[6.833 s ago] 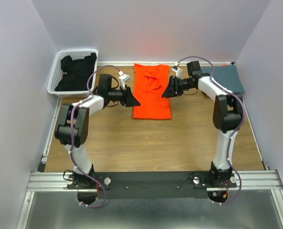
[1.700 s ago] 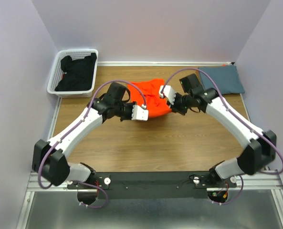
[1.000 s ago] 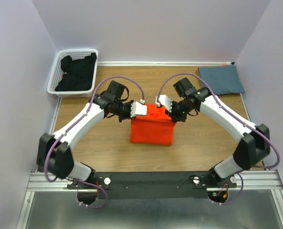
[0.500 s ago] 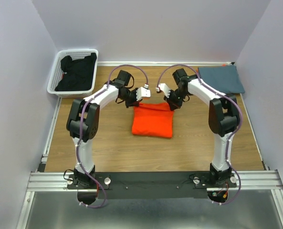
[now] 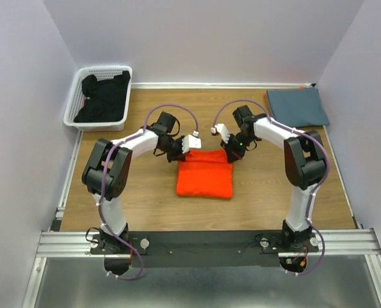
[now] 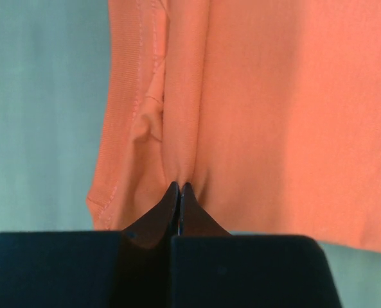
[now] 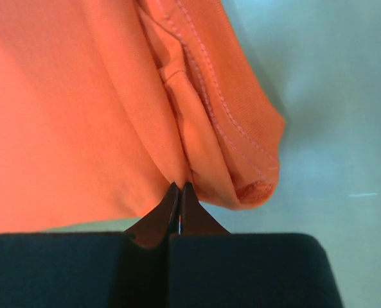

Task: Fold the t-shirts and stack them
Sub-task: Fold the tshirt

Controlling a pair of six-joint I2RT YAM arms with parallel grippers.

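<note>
Wooden bench [image 5: 145, 199], pale walls round it. Top view: your orange t-shirt [image 5: 205, 178] lies folded into a rough rectangle mid-bench, between the two arms. The blue-grey t-shirt [image 5: 297, 107] lies folded flat at the far right corner, well apart from it. A white basket [image 5: 71, 109] at far left holds dark clothes [image 5: 103, 96]. Your left hand [image 5: 180, 154] sits at the orange t-shirt's far left corner, your right hand [image 5: 232, 154] at its far right corner.

Left wrist view: left hand [image 6: 178, 187] has its fingers pressed together, tips pinching a fold of the orange t-shirt [image 6: 261, 109] near the hemmed edge.

Right wrist view: right hand [image 7: 179, 187] is likewise closed tight, tips nipping a fold of the orange t-shirt [image 7: 68, 109] beside the stitched hem.
</note>
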